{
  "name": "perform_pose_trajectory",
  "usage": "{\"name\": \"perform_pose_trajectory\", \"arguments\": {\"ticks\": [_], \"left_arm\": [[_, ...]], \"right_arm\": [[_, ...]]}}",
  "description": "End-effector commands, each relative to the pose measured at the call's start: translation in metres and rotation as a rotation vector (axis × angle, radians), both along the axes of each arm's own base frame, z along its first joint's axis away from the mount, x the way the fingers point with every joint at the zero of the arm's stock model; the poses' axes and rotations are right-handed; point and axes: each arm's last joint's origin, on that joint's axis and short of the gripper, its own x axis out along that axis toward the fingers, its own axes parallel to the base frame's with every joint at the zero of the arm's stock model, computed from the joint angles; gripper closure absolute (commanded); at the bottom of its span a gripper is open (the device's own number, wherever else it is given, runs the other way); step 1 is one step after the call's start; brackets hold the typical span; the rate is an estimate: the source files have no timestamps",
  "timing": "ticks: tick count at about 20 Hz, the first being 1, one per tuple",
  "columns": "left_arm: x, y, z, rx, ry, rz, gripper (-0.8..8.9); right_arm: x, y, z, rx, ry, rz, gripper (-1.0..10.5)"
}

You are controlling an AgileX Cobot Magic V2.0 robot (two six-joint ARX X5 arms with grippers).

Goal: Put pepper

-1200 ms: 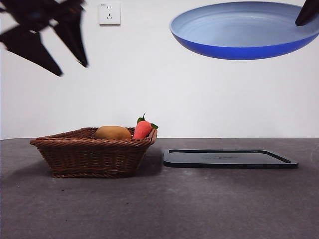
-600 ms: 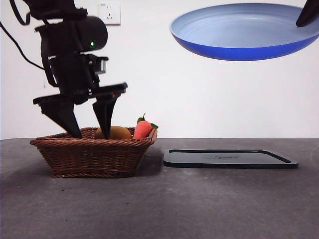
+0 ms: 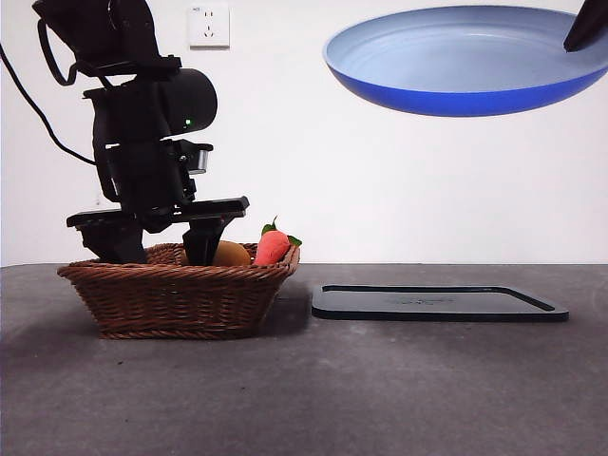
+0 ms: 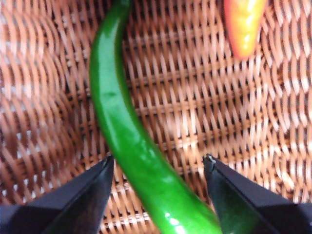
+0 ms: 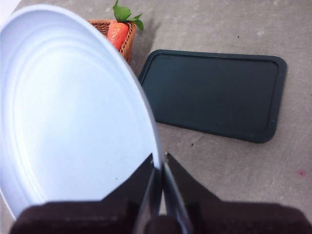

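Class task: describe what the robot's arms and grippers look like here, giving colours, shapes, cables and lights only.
The left gripper is matte black, with two flat, wedge-shaped jaws tapering to points. Its arm is black and blocky, with a rounded housing showing a small green light and a black cable looping behind. The right gripper has the same black, tapered jaws.

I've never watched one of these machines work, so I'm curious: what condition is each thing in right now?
pepper: lying on the basket floor, between the open jaws, not yet gripped.
left gripper: open, lowered into the basket.
basket: upright on the table.
carrot: leaning on the basket's rim.
plate: held in the air, tilted.
right gripper: shut on the plate's rim.
tray: flat on the table, nothing on it.
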Motion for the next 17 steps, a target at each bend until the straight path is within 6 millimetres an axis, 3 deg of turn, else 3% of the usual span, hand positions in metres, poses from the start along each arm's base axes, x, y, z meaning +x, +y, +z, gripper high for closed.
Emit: {"name": "perform_pose_trajectory", "arguments": {"ticks": [1, 11, 17], "left_arm": [[0.004, -0.004, -0.001, 0.006, -0.012, 0.025, 5.68], [0.003, -0.004, -0.001, -0.02, 0.012, 0.056, 7.16], [-0.001, -0.002, 0.009, -0.028, -0.001, 0.061, 7.16]], "right_arm": [[0.002, 0.0, 0.007, 0.006, -0.029, 0.007, 9.4], [0.002, 0.0, 0.007, 0.004, -0.03, 0.008, 9.4], [0.002, 0.0, 0.007, 0.004, -0.03, 0.008, 9.4]]}}
